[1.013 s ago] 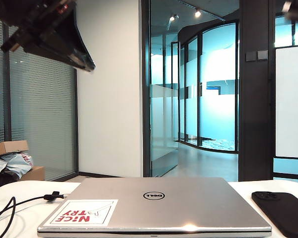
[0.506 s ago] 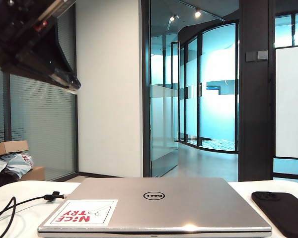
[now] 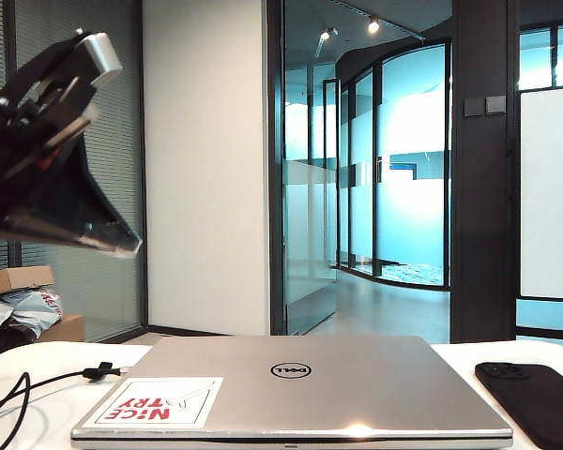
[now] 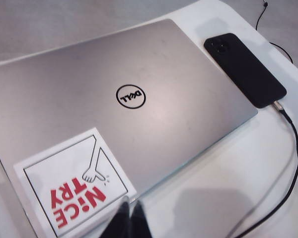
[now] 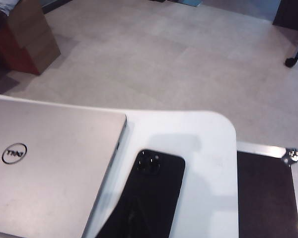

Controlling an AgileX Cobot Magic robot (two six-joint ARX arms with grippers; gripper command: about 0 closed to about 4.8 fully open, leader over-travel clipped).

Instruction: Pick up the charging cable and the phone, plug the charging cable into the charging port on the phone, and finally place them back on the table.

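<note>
The phone [image 4: 243, 69] lies flat on the white table [image 4: 228, 188] beside the laptop's edge, and shows too in the exterior view [image 3: 535, 403] and the right wrist view [image 5: 156, 191]. The charging cable [image 4: 293, 148] has its plug against the phone's end [image 4: 278, 105] and seems to sit in the port. Its cord and tie band [image 3: 101, 371] trail across the table's left. My left gripper [image 4: 129, 213] is shut and empty, high above the laptop's sticker corner, at the left of the exterior view [image 3: 122, 244]. My right gripper [image 5: 134, 213] is a dark shape over the phone, shut, well above it.
A closed silver Dell laptop [image 3: 291, 384] with a red-lettered sticker [image 3: 155, 401] fills the table's middle. A black case with metal corners [image 5: 268, 193] stands past the table's rounded corner. Cardboard boxes and bags [image 3: 19, 300] lie on the floor at far left.
In the exterior view my left arm has come down from the top left corner and tilted lower. The right arm, seen at the top right corner a second ago, has left that view.
</note>
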